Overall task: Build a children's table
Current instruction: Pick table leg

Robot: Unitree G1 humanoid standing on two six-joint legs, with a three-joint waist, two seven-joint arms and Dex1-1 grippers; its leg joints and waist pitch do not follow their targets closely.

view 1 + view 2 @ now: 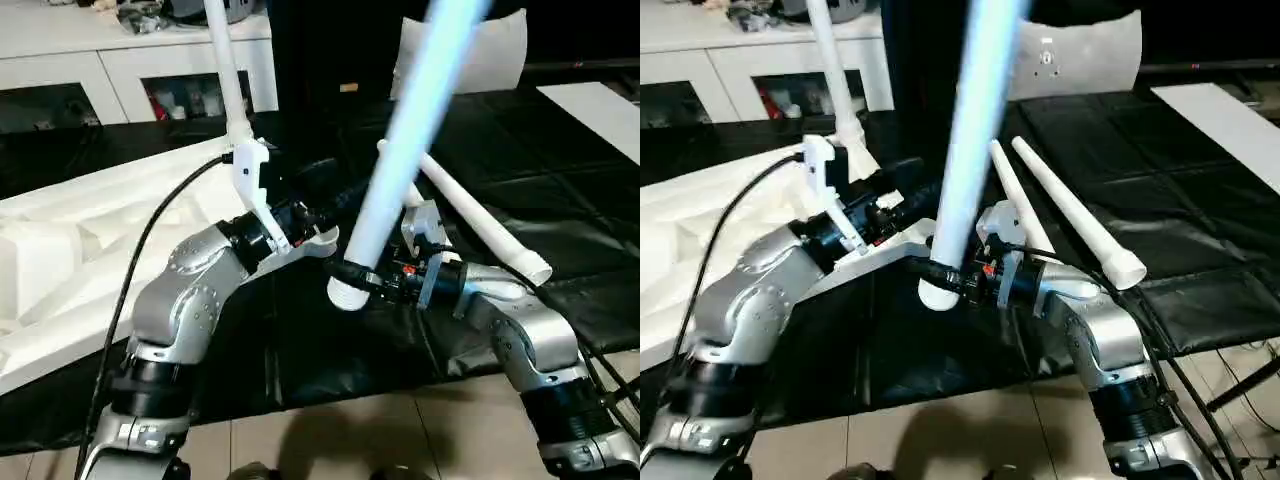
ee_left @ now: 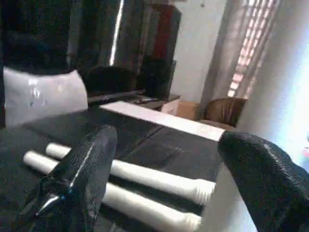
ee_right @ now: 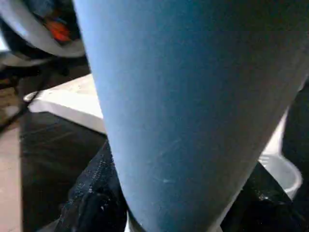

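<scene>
Near the middle of the scene, my right fingers (image 1: 352, 280) are clamping a smooth white tapered leg (image 1: 400, 150) just above its flared collar, the leg tilting up and away. My left fingers (image 2: 159, 183) are standing wide and holding nothing. Leftward, the ribbed tabletop (image 1: 60, 260) is lying upside down with one leg (image 1: 228, 75) standing in it; two spare legs (image 1: 480, 225) are lying far right on the black mat (image 1: 560, 170). Next, I judge, I'm swinging the collar over a corner socket.

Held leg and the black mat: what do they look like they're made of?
Held leg: likely moulded plastic, smooth and white, hollow at its open flared end, gripped by the right gripper. Black mat: looks like soft sheet, maybe vinyl; slight sheen, creases and panel seams.
</scene>
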